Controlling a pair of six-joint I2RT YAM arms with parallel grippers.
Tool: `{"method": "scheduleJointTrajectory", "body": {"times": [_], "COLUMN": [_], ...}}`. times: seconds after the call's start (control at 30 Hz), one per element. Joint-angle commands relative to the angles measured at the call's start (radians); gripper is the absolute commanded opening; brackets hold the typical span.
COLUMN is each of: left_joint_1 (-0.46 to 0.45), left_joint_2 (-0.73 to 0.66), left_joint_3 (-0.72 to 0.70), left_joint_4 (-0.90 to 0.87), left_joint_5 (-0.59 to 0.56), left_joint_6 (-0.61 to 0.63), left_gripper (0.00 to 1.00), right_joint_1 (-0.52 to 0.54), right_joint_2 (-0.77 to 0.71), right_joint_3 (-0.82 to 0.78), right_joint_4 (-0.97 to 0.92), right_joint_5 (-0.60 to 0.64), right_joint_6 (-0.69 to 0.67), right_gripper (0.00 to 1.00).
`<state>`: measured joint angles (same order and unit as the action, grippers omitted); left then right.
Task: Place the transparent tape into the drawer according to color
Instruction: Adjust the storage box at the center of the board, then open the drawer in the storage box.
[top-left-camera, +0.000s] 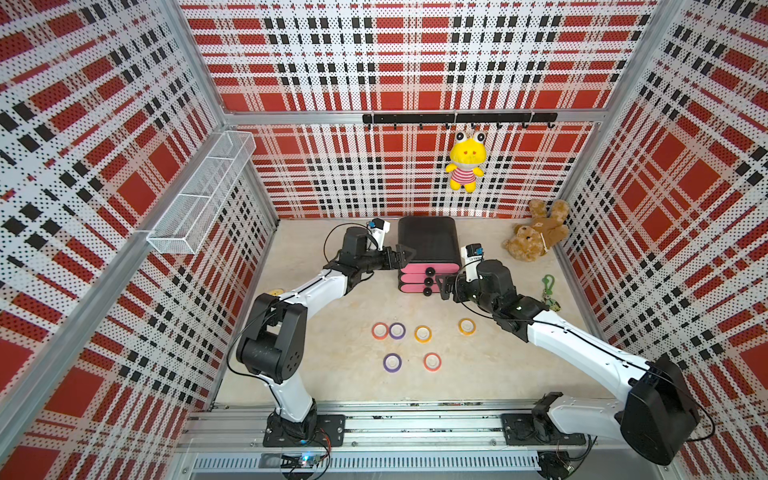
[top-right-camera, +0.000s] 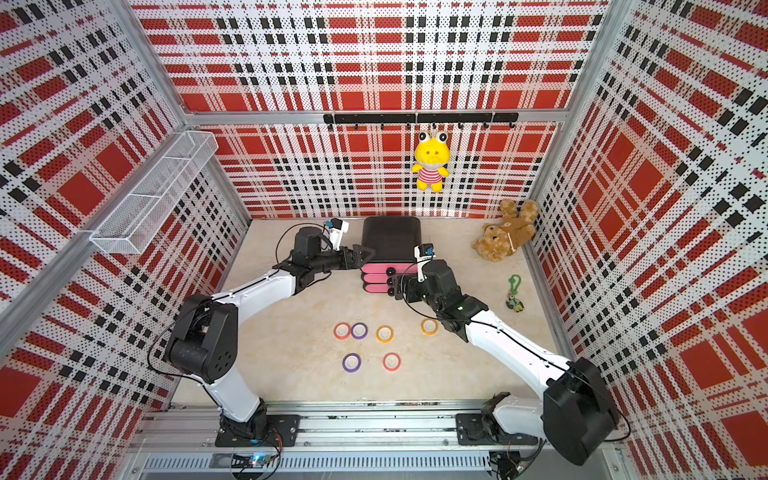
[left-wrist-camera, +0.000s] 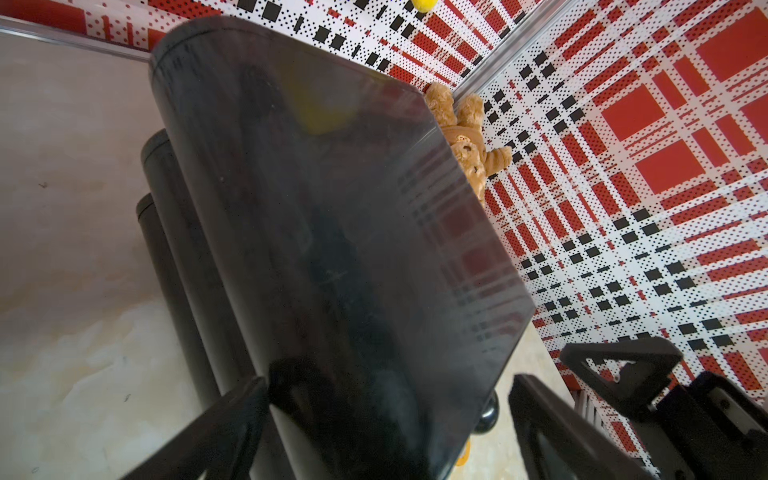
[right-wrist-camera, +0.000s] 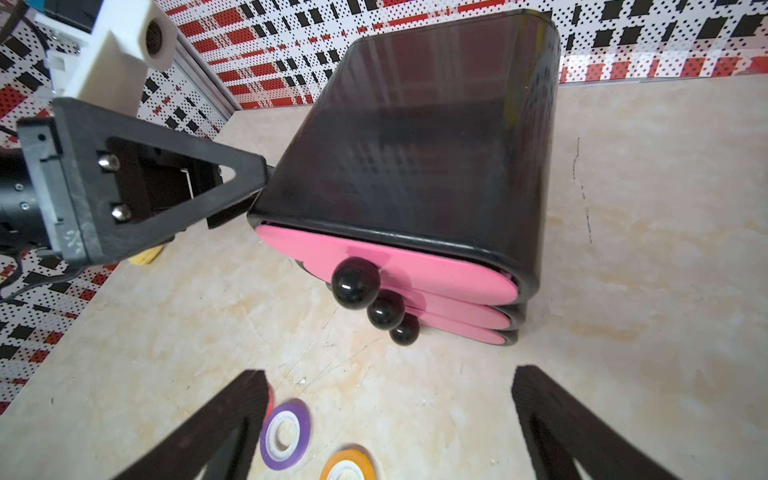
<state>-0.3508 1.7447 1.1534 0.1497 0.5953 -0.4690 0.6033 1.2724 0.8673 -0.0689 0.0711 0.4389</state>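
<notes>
Right wrist view: right gripper (right-wrist-camera: 390, 372) jaws wide, empty; top drawer knob (right-wrist-camera: 355, 282) straight ahead, centred between them. Left gripper (right-wrist-camera: 243, 195) open at cabinet (right-wrist-camera: 415, 145) corner.

The drawers (top-left-camera: 428, 239) are standing at the back of the table (top-left-camera: 332, 374), with six rolls (top-left-camera: 423, 333) lying in front. The bear (top-left-camera: 536, 232) is lying to their right, the keychain (top-left-camera: 549, 293) before it. The frog (top-left-camera: 466, 164) is hanging above, behind.

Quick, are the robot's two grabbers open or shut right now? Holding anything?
Left gripper: open, holding nothing.
Right gripper: open, holding nothing.
</notes>
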Motion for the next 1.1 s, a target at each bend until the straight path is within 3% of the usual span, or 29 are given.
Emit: {"method": "scheduleJointTrajectory", "body": {"times": [0.0, 0.17, 0.37, 0.63, 0.87, 1.07], "left_joint_1": [-0.027, -0.04, -0.037, -0.027, -0.018, -0.013], "left_joint_2": [0.026, 0.026, 0.014, 0.01, 0.006, -0.002], "left_joint_3": [0.001, 0.001, -0.007, -0.011, -0.012, -0.017], "left_joint_4": [0.014, 0.011, -0.002, -0.018, -0.018, -0.02], "left_joint_5": [0.041, 0.047, 0.047, 0.046, 0.055, 0.056], "left_joint_6": [-0.011, -0.01, 0.004, 0.013, 0.013, 0.018], "left_gripper": [0.96, 0.93, 0.91, 0.9, 0.89, 0.89], "right_joint_1": [0.014, 0.027, 0.078, 0.09, 0.083, 0.055], "right_joint_2": [0.041, 0.128, 0.196, 0.223, 0.271, 0.321], "right_joint_3": [0.041, 0.105, 0.151, 0.173, 0.24, 0.303], "right_joint_4": [0.047, 0.022, -0.015, -0.052, -0.133, -0.193], "right_joint_5": [-0.002, 0.033, 0.16, 0.24, 0.245, 0.157], "right_joint_6": [0.013, 0.039, 0.074, 0.09, 0.07, 0.07], "right_gripper": [1.0, 1.0, 0.87, 0.79, 0.78, 0.76]}}
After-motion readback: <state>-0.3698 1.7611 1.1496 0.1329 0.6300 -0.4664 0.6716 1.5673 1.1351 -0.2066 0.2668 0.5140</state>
